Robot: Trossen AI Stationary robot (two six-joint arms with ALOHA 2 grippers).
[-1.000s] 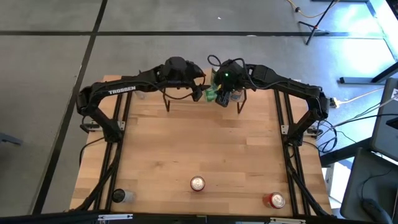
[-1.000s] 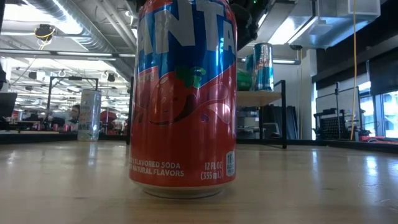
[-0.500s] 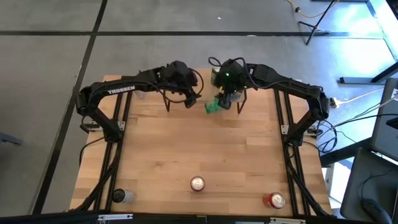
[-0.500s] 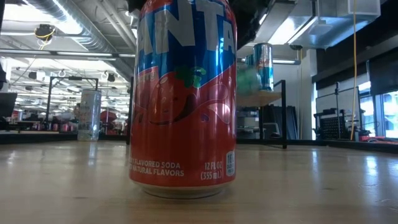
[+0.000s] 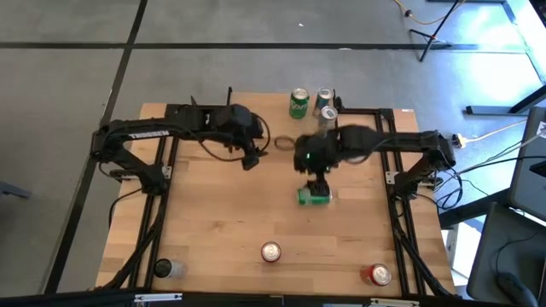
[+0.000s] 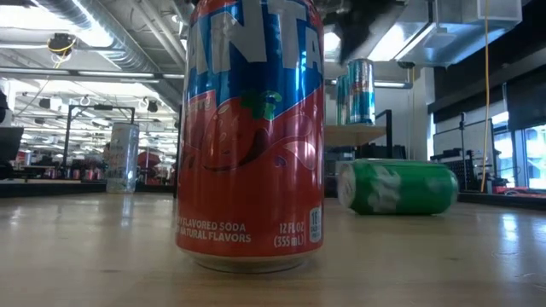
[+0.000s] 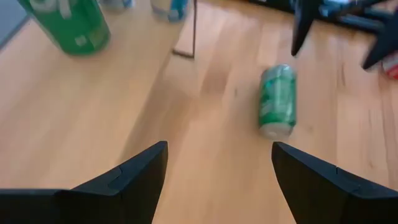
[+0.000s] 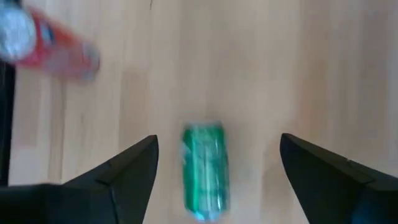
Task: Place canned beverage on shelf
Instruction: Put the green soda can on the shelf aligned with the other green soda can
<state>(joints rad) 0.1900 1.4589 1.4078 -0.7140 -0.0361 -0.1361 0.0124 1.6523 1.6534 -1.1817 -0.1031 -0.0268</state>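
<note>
A green can [image 5: 313, 196] lies on its side on the table's middle, also in the low view [image 6: 397, 186]. My right gripper [image 5: 316, 181] hangs open well above it, its fingers [image 8: 134, 165] wide apart without touching the can [image 8: 205, 171]. My left gripper [image 5: 250, 160] is open over the table left of it and holds nothing [image 7: 219, 146]. On the shelf [image 6: 351, 133] at the far edge stand a green can [image 5: 299, 102] and a blue-and-silver can [image 6: 361, 91].
A red Fanta can [image 6: 252, 136] stands at the near edge's middle [image 5: 271, 251]. Another red can [image 5: 378, 275] is at the near right corner and a clear can [image 5: 162, 269] at the near left. Bare wood lies between them and the arms.
The green can, held up at the shelf between both grippers a second ago, has fallen and now lies on its side on the table's middle. My right gripper has let it go and swung toward the near edge over it. My left gripper has moved toward the near edge.
</note>
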